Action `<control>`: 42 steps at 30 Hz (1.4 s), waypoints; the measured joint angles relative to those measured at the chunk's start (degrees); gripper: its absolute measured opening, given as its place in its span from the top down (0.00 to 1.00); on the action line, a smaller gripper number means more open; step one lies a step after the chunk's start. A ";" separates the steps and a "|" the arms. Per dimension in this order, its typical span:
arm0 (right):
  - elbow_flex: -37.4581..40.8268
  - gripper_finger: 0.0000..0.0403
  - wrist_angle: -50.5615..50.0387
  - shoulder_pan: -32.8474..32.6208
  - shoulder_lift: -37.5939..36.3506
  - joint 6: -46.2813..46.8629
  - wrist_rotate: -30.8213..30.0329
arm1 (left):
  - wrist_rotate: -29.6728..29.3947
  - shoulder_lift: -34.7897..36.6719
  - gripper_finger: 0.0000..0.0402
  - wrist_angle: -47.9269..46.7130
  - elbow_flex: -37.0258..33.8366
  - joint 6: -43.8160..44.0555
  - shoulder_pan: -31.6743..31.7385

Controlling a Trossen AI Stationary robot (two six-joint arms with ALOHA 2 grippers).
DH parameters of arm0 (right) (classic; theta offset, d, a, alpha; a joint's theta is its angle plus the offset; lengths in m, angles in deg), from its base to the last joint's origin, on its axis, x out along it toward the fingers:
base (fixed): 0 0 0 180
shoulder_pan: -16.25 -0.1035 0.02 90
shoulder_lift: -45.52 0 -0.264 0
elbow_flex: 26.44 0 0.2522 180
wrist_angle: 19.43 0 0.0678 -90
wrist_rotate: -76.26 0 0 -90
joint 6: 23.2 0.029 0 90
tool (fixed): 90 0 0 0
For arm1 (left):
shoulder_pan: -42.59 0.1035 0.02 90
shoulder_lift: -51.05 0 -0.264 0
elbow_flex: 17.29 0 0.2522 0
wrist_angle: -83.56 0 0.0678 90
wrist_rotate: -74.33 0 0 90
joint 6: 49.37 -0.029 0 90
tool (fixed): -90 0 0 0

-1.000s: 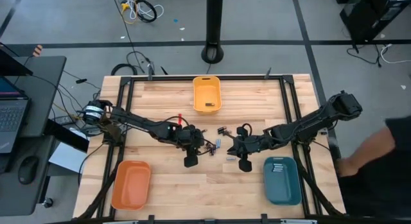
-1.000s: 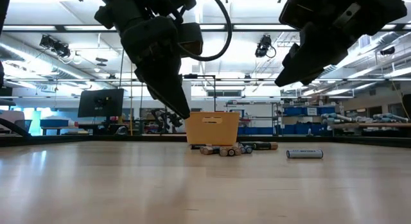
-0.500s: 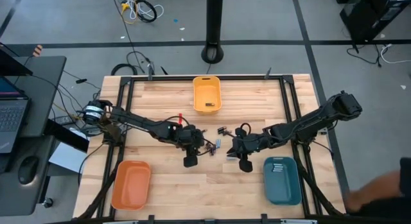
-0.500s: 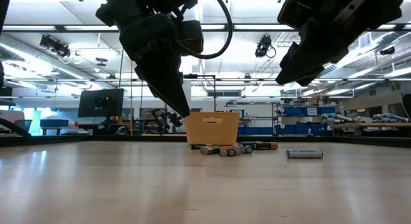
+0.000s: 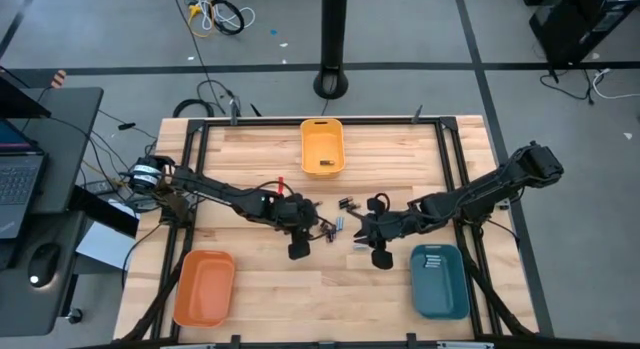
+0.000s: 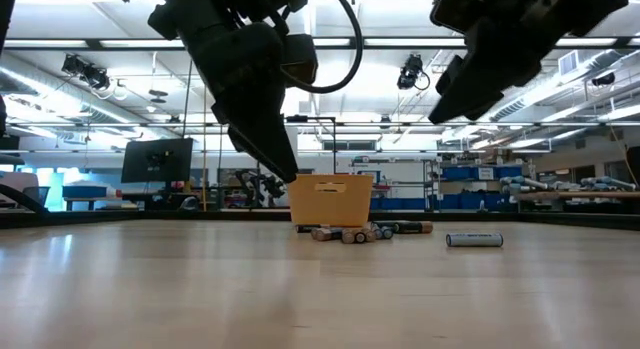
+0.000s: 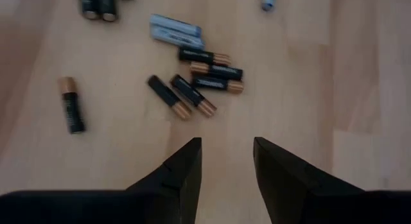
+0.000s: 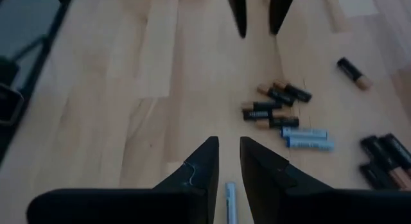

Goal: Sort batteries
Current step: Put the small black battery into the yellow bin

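Butcher-block wood carries the whole job, and at its middle the batteries (image 5: pixel 338 227) lie in a loose scatter: black ones with copper ends bunched together (image 7: pixel 209 79), two pale blue ones side by side (image 7: pixel 176 29), one black cell apart from the rest (image 7: pixel 71 104), and a lone blue cell (image 8: pixel 230 201) right beneath the right gripper. From the scatter, the yellow bin (image 5: pixel 322 146) sits at twelve o'clock with something dark inside, the orange bin (image 5: pixel 204 287) at about eight o'clock looks bare, and the teal bin (image 5: pixel 439 280) at about four o'clock shows a few pale marks near its far end that I cannot make out. I judge the sorting barely begun, with most cells left on the table.

At nine o'clock of the pile the left gripper (image 7: pixel 225 165) hangs above the wood, fingers apart and holding nothing. At three o'clock the right gripper (image 8: pixel 228 161) hovers with only a narrow gap between its fingers, also empty.

Beyond the table's black frame: grey floor, cables, a laptop desk (image 5: pixel 40 179) on the left, and a workshop hall with ceiling lights behind.
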 joint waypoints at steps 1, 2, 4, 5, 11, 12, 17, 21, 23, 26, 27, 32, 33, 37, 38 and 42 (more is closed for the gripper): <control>0.00 0.81 -0.42 -0.02 0.00 0.00 -0.28 | -1.34 0.00 0.61 0.24 0.00 0.13 -0.02; 0.00 0.81 -0.71 -0.04 0.00 0.03 -0.92 | -2.35 0.00 0.60 0.57 0.00 0.15 0.02; 0.00 0.81 -0.75 -0.01 0.11 0.04 -2.73 | -3.39 0.00 0.58 1.39 0.00 0.17 0.35; 0.00 0.81 -0.67 0.03 0.48 0.07 -3.41 | -3.44 0.00 0.57 1.72 -0.01 0.18 0.50; 0.02 0.81 0.07 0.67 3.90 -0.11 -3.83 | -3.47 -1.80 0.53 4.38 -0.07 0.11 0.74; 0.02 0.81 0.51 0.76 4.83 -0.26 -4.11 | -3.48 -2.54 0.53 4.22 -0.07 -0.04 0.73; 0.02 0.81 1.82 1.25 8.51 -1.33 -4.30 | -3.43 -6.21 0.53 6.17 -0.08 -1.12 0.73; 0.04 0.81 1.74 1.60 9.47 -1.62 -4.48 | -2.67 -8.16 0.53 9.08 -0.09 -1.41 0.74; 0.04 0.81 1.69 1.81 9.38 -1.67 -4.48 | -2.54 -8.65 0.54 9.76 -0.09 -1.40 0.74; 0.04 0.81 1.67 1.89 8.50 -2.01 -4.48 | -2.59 -8.70 0.56 9.82 -0.08 -1.39 0.74; 0.04 0.81 1.72 1.89 8.22 -2.03 -4.48 | -3.04 -8.70 0.57 9.64 -0.07 -1.30 0.76; 0.04 0.81 1.33 1.89 6.49 -2.03 -4.51 | -6.29 -8.70 0.63 8.17 -0.09 -0.75 1.14; 0.04 0.81 1.22 1.84 6.20 -2.03 -4.50 | -6.35 -8.89 0.64 7.97 -0.09 -0.39 1.35; 0.05 0.81 0.87 1.40 5.65 -2.01 -4.60 | -3.65 -9.92 0.66 9.20 -0.08 0.47 2.01; 0.04 0.81 0.99 1.34 5.64 -2.01 -4.61 | -2.72 -10.15 0.66 9.88 -0.07 0.54 2.12; 0.04 0.81 0.67 1.28 5.64 -2.03 -4.61 | -3.54 -10.73 0.66 10.50 -0.07 0.60 2.17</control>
